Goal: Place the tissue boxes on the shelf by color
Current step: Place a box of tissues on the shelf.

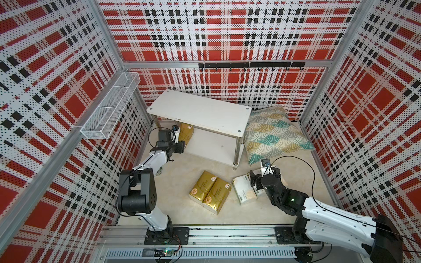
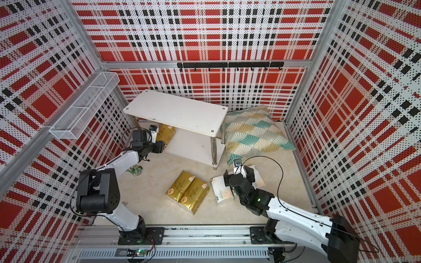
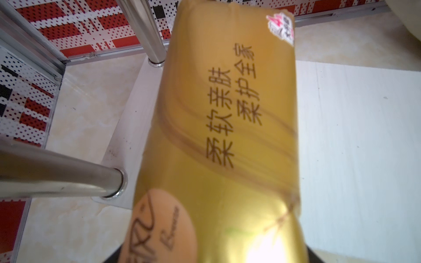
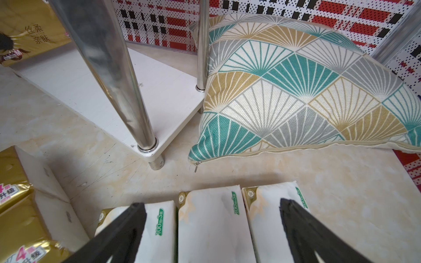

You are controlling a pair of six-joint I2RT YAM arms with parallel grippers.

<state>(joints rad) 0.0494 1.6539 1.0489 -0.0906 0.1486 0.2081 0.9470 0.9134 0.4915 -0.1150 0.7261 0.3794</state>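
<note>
Left arm: your left end effector (image 1: 179,136) is clamped narrow on one gold pack (image 3: 216,136), gripped at its near end. The pack juts straight ahead of the end effector, in under the top board (image 1: 200,111) of the shelf (image 2: 173,113) and over one end of the lower board (image 1: 214,145). Two chrome legs (image 3: 68,180) stand just beside the pack. You cannot tell from these views whether it rests on the board or hangs just above it.

Right arm: your right end effector (image 4: 210,202) is spread wide and holds nothing. Its fingers (image 4: 127,227) hang over three white packs (image 4: 211,227), which lie side by side in a touching row on the surface (image 1: 177,182). The middle pack lines up with the gap between the fingers, and each outer pack lies under a finger. The tips do not touch the wrappers.

Ahead of the right end effector is the shelf's near corner leg, with the pillow (image 1: 273,134) just beside the end of the shelf.

Off to the side of the right end effector, toward the other arm, two gold packs (image 1: 210,191) lie flat on the surface. They touch along their long sides and sit just beside the white row.
</note>
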